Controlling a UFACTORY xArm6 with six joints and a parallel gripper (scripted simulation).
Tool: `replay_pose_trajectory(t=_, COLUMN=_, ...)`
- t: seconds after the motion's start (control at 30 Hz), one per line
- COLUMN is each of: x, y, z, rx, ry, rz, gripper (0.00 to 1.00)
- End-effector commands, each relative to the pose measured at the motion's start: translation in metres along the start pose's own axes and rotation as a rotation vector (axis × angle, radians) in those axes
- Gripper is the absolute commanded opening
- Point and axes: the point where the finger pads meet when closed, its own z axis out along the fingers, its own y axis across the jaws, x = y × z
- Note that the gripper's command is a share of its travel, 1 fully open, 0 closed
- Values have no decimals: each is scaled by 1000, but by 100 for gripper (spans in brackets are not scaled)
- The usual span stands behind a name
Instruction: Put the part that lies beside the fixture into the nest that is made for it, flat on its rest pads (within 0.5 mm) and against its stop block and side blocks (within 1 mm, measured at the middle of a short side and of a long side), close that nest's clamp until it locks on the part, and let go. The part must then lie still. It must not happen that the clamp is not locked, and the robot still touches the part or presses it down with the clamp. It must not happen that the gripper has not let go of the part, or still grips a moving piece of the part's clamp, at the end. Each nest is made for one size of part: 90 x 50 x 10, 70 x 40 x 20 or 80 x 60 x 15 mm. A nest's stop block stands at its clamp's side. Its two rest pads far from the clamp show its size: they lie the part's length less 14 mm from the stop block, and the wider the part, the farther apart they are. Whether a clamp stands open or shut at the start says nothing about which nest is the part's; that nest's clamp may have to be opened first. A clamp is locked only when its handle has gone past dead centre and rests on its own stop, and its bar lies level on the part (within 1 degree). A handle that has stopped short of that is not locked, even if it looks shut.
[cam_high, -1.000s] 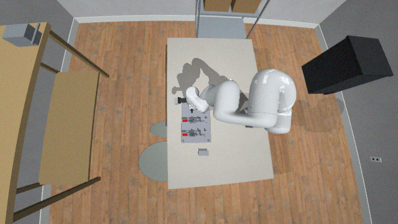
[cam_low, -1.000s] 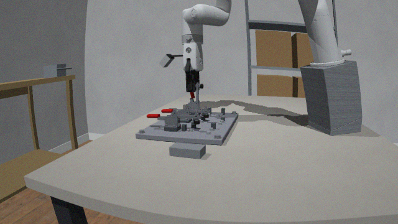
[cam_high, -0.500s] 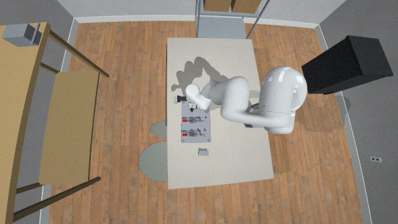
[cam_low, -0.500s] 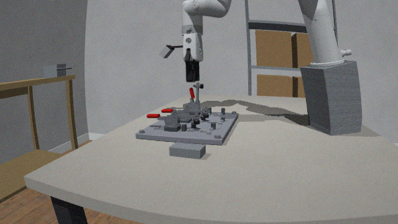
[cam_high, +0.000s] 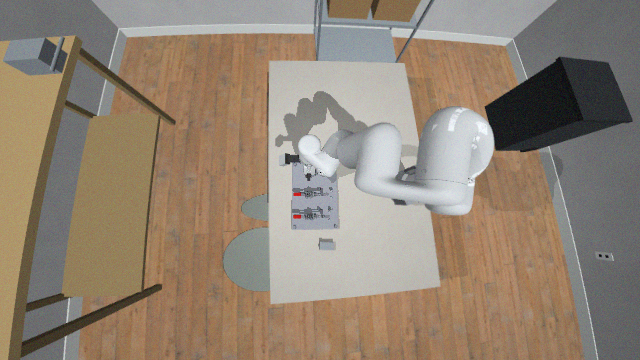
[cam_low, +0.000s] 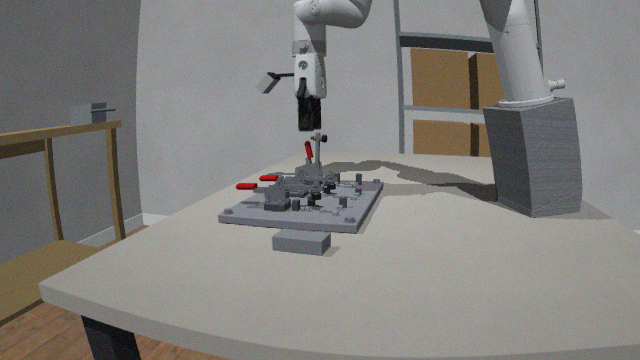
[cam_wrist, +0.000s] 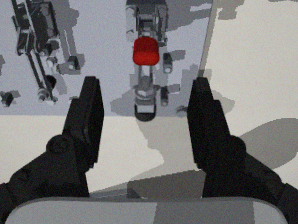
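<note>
Item: one xArm Gripper (cam_high: 308, 176) (cam_low: 310, 130) (cam_wrist: 145, 95), released, its fingers standing apart and holding nothing. It is hovering over the far toggle clamp, fingers to either side of the red handle grip (cam_low: 308, 149) (cam_wrist: 146, 51) in the wrist view, probably so that it can clear the lever without dragging it.

Item: that clamp's bar (cam_low: 317, 156), standing upright with its spindle aloft. It is leaving the nest below open from above, as a part going in would need.

Item: two more clamps, red grips (cam_high: 297, 194) (cam_low: 268, 178) and (cam_high: 297, 216) (cam_low: 246, 186) lying low; their bars appear to be down over their nests. Whether they are locked I cannot tell from here.

Item: one fixture base plate (cam_high: 299, 204) (cam_low: 300, 223) (cam_wrist: 100, 50), carrying all three nests side by side, presumably so that size alone is deciding the choice.

Item: one grey rectangular block (cam_high: 327, 244) (cam_low: 300, 242), the part, lying flat on the table just beside the plate, at the end away from the gripper. Its thick, short build is suggesting the 70 x 40 x 20 size. Fetching it is seeming the likely next job, provided the open nest is its match.
</note>
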Motion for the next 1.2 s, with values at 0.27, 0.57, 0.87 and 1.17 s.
replay_pose_trajectory(t=0.27, x=1, y=0, z=-27, rx=-1, ry=4, rz=0, gripper=100)
replay_pose_trajectory(t=0.57, x=1, y=0, z=-57, rx=-1, ry=4, rz=0, gripper=100)
replay_pose_trajectory(t=0.87, x=1, y=0, z=-64, rx=-1, ry=4, rz=0, gripper=100)
replay_pose_trajectory(t=1.17, x=-3, y=-17, z=-64, rx=-1, ry=4, rz=0, gripper=100)
